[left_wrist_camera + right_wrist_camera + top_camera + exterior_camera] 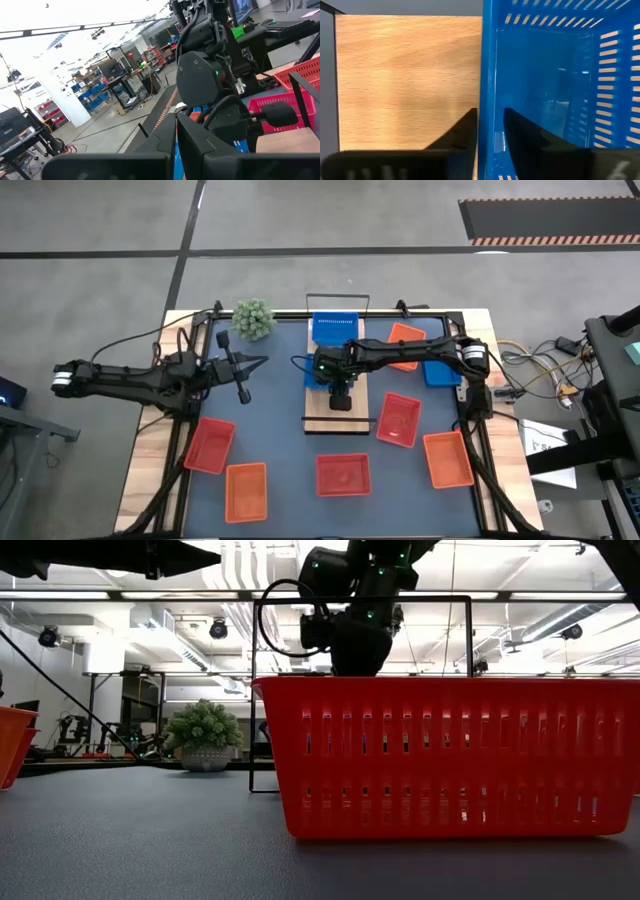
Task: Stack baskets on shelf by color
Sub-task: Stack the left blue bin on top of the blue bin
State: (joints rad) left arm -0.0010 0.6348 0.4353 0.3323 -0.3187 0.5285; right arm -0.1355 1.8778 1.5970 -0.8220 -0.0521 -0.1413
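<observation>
Only the right wrist view shows the right gripper astride the wall of a blue basket, one finger outside over the light-wood shelf and one inside, the jaws narrowed around the wall though contact cannot be judged. In the high view that basket sits on the shelf at upper centre, the right arm reaching in from the right. The left gripper hovers closed and empty at centre left; no writing is legible.

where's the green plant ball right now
In the high view the green plant ball sits at the table's far edge, left of the blue basket on the shelf, just beyond the left gripper.
</observation>
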